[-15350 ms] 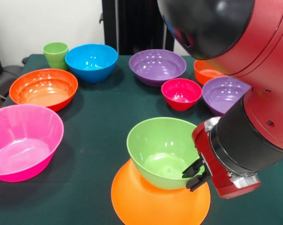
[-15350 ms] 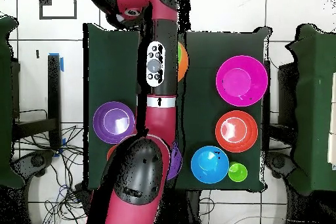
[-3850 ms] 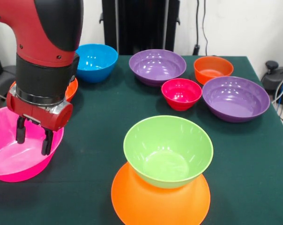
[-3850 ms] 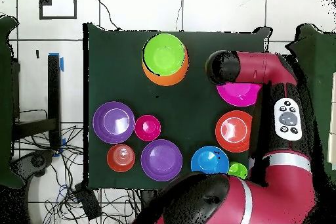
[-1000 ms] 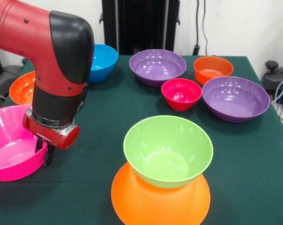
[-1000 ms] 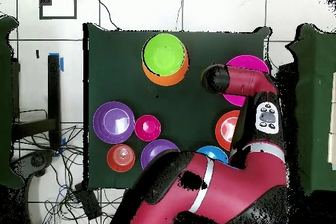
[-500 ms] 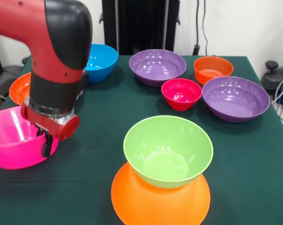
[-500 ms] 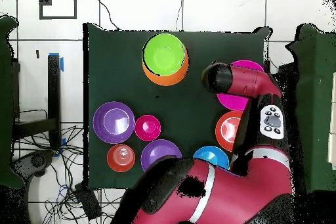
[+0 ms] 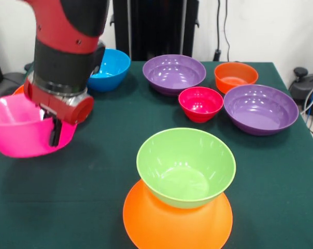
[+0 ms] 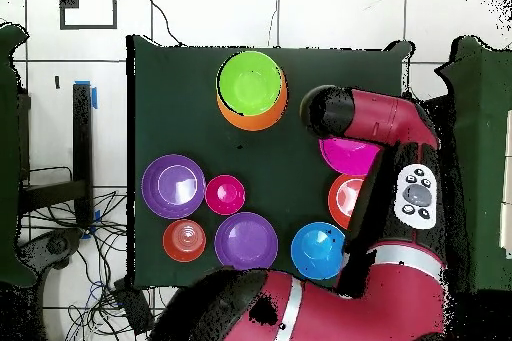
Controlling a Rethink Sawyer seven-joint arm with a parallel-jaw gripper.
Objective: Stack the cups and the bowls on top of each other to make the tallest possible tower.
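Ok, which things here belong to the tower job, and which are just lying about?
Job: gripper, pink bowl it holds, green bowl, orange base, blue bowl, purple bowls, red bowl, small orange bowl, red-orange bowl.
Lying about: floor cables, blue tape.

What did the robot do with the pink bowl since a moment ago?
The gripper closed on the pink bowl's rim and lifted it off the table, tilted. Before that the arm left the green bowl on the upturned orange bowl. The other bowls stayed put.
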